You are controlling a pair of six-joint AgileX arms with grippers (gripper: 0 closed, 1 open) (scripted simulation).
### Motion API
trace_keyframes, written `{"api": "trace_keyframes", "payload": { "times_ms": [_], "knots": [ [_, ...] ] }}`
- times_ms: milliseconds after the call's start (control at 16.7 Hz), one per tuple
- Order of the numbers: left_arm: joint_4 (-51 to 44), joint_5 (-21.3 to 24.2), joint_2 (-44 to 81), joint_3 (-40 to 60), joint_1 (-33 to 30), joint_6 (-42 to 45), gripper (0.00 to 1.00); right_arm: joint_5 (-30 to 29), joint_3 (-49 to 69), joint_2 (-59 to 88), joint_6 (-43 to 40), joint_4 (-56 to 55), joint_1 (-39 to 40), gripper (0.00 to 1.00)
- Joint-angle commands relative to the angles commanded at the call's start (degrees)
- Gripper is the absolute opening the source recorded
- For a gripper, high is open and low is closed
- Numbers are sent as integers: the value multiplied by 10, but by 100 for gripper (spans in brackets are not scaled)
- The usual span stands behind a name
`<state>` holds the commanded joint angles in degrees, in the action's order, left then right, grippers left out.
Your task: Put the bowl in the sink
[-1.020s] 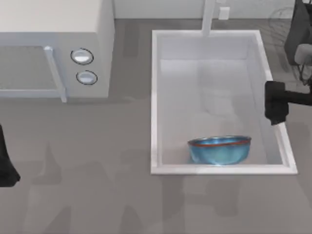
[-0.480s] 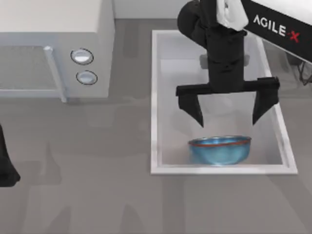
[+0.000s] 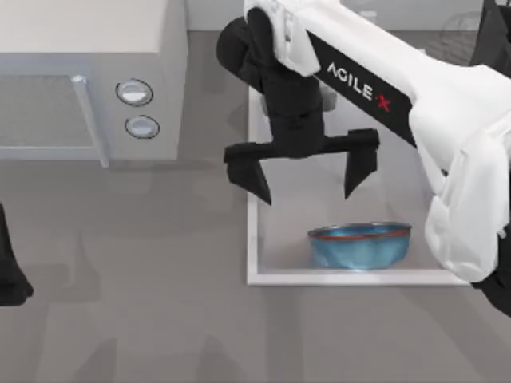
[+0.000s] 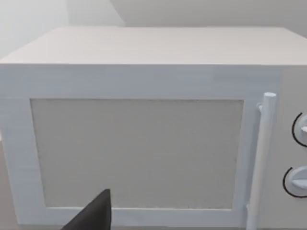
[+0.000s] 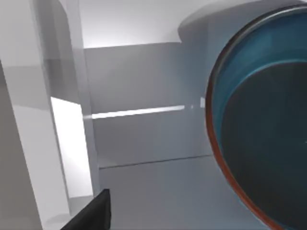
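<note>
A grey desk (image 3: 144,303) carries a white microwave (image 3: 88,80) on its left and the white rectangular sink (image 3: 252,239) on its right, seen from above. The white AgileX right arm (image 3: 399,96) now reaches across from the right; half a second ago it hung over the middle of the basin, and a second ago it was only at the sink's right rim. Its black right tool (image 3: 305,174) has swung toward the desk's left, so that 1 finger now sits over the sink's left rim and the other over the basin. The 2 fingers are spread wide apart and hold nothing. The blue bowl (image 3: 359,244), with its thin red rim, rests upright inside the sink at the near end, and has not moved across all 3 moments. The right wrist view shows the bowl's dark teal inside (image 5: 268,143) against the basin's pale wall. The bowl is not yet held, so this sweep is probably the arm closing in to grasp it. The left tool (image 3: 9,271) is parked at the desk's left edge, facing the microwave door (image 4: 136,153).
</note>
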<state>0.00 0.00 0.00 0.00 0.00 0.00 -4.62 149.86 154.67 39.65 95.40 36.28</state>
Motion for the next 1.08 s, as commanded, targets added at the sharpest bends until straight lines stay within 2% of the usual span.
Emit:
{"api": "trace_keyframes", "payload": {
  "times_ms": [600,1080],
  "knots": [
    [0,0,0,0,0,0,100,-1,-8,5,-1,-22,0,100],
    [0,0,0,0,0,0,100,-2,-249,-29,-6,-224,-4,100]
  ]
}}
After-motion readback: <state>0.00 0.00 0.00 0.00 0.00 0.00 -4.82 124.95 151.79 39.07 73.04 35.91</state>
